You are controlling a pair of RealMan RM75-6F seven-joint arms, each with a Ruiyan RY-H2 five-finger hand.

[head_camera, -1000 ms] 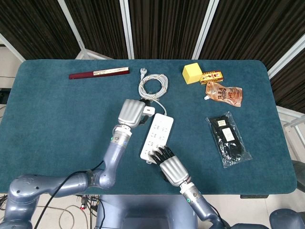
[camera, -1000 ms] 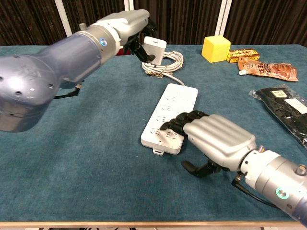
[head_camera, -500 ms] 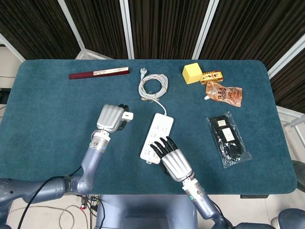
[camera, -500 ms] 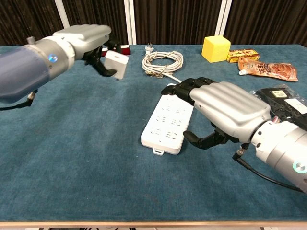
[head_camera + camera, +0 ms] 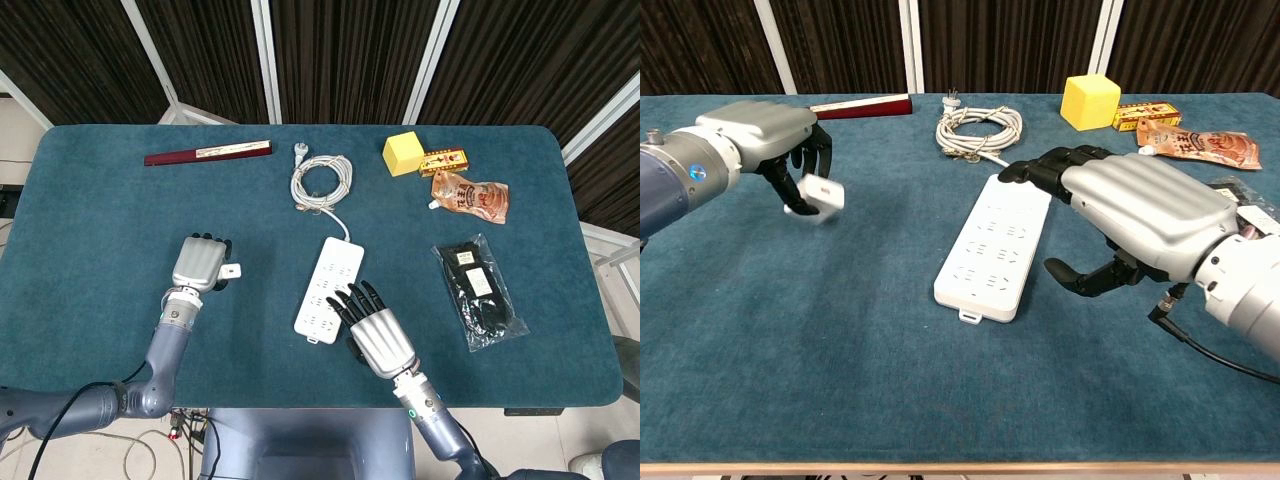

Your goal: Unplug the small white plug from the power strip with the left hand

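The small white plug [image 5: 815, 194] is already out of the power strip [image 5: 993, 247]. The left hand [image 5: 765, 140] holds it, pinched in its fingertips, low over the bench [image 5: 110, 230] and well to the left of the strip. So the pulling-out step looks done. What is left, I think, is to set the plug down on the bench and let go. That calls for a gentle lowering and then spreading the fingers, so the little block does not tip or roll.

The right hand [image 5: 1140, 215] hangs just beside the strip's right edge with its fingers spread apart and nothing in them. I cannot tell if a fingertip touches the strip.

The plug is a small smooth block with rounded corners, made of shiny white plastic. The strip is a long flat white bar with rows of little holes, hard and smooth too. Its white cord [image 5: 321, 180] lies in a neat round coil at the far end. The bench has a soft fuzzy blue-green cover, which should keep things from sliding. Both hands are shiny grey metal on top with black fingers.
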